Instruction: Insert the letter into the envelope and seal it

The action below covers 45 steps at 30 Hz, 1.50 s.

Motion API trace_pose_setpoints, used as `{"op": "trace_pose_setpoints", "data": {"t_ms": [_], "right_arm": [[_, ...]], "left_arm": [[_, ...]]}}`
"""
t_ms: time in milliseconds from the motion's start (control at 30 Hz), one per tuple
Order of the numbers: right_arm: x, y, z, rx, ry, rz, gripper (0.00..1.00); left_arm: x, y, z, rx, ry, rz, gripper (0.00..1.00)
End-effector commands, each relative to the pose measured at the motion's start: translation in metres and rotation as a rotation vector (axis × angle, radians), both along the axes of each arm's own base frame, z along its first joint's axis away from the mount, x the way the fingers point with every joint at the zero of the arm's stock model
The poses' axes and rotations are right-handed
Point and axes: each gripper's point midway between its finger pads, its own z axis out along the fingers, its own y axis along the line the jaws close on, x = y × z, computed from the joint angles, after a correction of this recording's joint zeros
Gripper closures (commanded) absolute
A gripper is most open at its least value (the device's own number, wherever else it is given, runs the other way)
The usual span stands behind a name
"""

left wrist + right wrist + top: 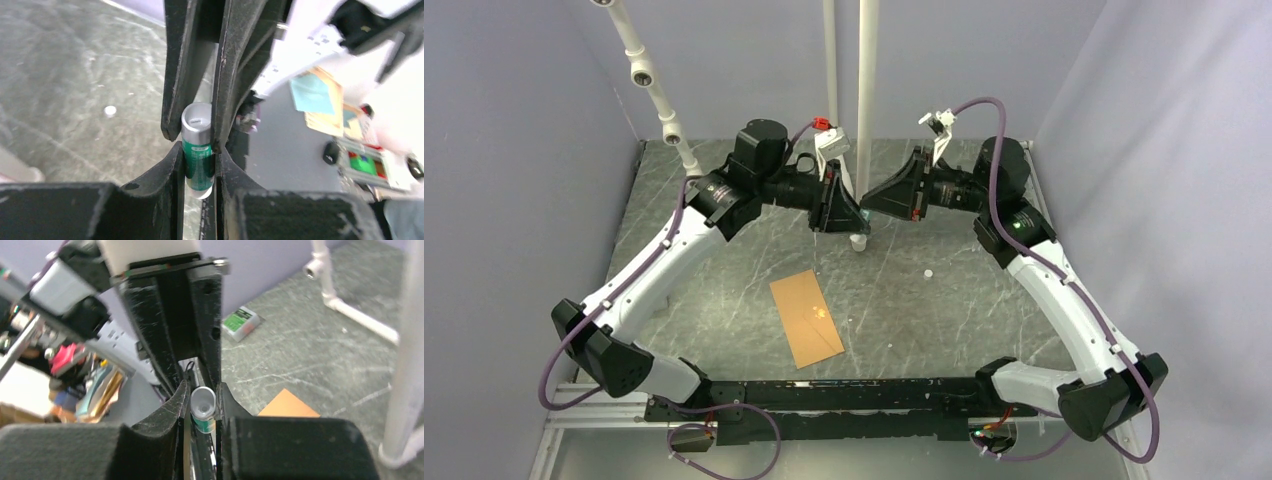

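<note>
Nearest the arm bases, the envelope (pixel 806 318) lies flat on the table (pixel 964 320), near-middle and slightly left, with nothing on it; I can't tell the flap state from above. The letter isn't visible on its own anywhere. It is probably already inside, but I can't confirm. A small white round bit (pixel 928 272) sits right of middle, farther back and well apart from the envelope. At far middle both arms meet tip to tip on a glue stick (pixel 198 160). The left gripper (pixel 199 150) is clenched on the green body, and the right gripper (pixel 202 392) is pinched on the same stick, its fingers flanking the silver cap (pixel 195 122). The step looks like uncapping the glue for the seal. To do it well, the left holds the body firm and the right grips only the cap. The right then pulls straight along the stick's axis, with no sideways bend. Watch the upright white pole (pixel 865 100) just beside the meeting point and the second pole (pixel 830 60) just left of it; the pull-away shouldn't swing into either. The angled white pipe (pixel 656 95) at far left and the green-and-white box (pixel 241 321) at the wall foot are both out of the way.
</note>
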Motion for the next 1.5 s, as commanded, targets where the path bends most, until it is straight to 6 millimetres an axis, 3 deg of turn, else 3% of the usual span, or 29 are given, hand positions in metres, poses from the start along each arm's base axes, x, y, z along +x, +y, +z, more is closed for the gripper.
{"op": "trace_pose_setpoints", "data": {"t_ms": [0, 100, 200, 233, 267, 333, 367, 433, 500, 567, 667, 800, 933, 1033, 1367, 1467], "right_arm": [[-0.075, -0.001, 0.030, 0.064, -0.310, 0.410, 1.00], [-0.093, -0.005, 0.029, 0.080, -0.346, 0.501, 1.00], [-0.084, -0.004, 0.034, 0.066, -0.336, 0.436, 1.00], [-0.074, -0.003, 0.036, 0.052, -0.321, 0.368, 0.92], [-0.059, -0.002, 0.038, 0.036, -0.297, 0.271, 0.70], [-0.024, -0.006, 0.042, 0.015, -0.232, 0.043, 0.42], [-0.005, -0.012, 0.043, 0.012, -0.192, -0.083, 0.34], [0.028, -0.031, 0.040, 0.015, -0.103, -0.340, 0.28], [0.045, -0.051, 0.033, 0.042, -0.024, -0.525, 0.26], [0.045, -0.057, 0.028, 0.090, -0.020, -0.581, 0.26], [0.038, -0.053, 0.018, 0.081, -0.054, -0.617, 0.25], [0.031, -0.029, -0.002, -0.062, -0.119, -0.627, 0.25], [0.025, 0.002, -0.016, -0.140, -0.137, -0.551, 0.27], [0.023, 0.015, -0.004, -0.103, -0.167, -0.526, 0.27], [0.038, 0.036, 0.013, -0.080, -0.215, -0.514, 0.34], [0.039, 0.039, 0.012, -0.082, -0.212, -0.509, 0.46]], "left_arm": [[-0.043, 0.000, 0.023, -0.088, -0.031, -0.259, 0.97], [-0.062, 0.004, 0.038, -0.179, -0.074, -0.369, 0.98], [-0.070, 0.007, 0.050, -0.233, -0.097, -0.402, 0.98], [-0.067, 0.006, 0.051, -0.234, -0.109, -0.375, 0.98], [-0.063, 0.005, 0.051, -0.230, -0.119, -0.341, 0.98], [-0.039, 0.000, 0.047, -0.194, -0.120, -0.186, 0.97], [-0.024, -0.002, 0.044, -0.177, -0.117, -0.097, 0.98], [0.007, 0.001, 0.042, -0.155, -0.088, 0.122, 0.98], [0.034, 0.009, 0.042, -0.167, -0.051, 0.324, 0.98], [0.053, 0.021, 0.044, -0.197, -0.005, 0.492, 0.98], [0.067, 0.039, 0.047, -0.247, 0.070, 0.665, 0.98], [0.075, 0.055, 0.050, -0.280, 0.165, 0.802, 0.98], [0.074, 0.060, 0.048, -0.244, 0.246, 0.840, 0.98], [0.070, 0.054, 0.047, -0.244, 0.299, 0.809, 0.98], [0.066, 0.048, 0.041, -0.258, 0.353, 0.772, 0.97], [0.064, 0.045, 0.040, -0.257, 0.361, 0.756, 0.98]]}}
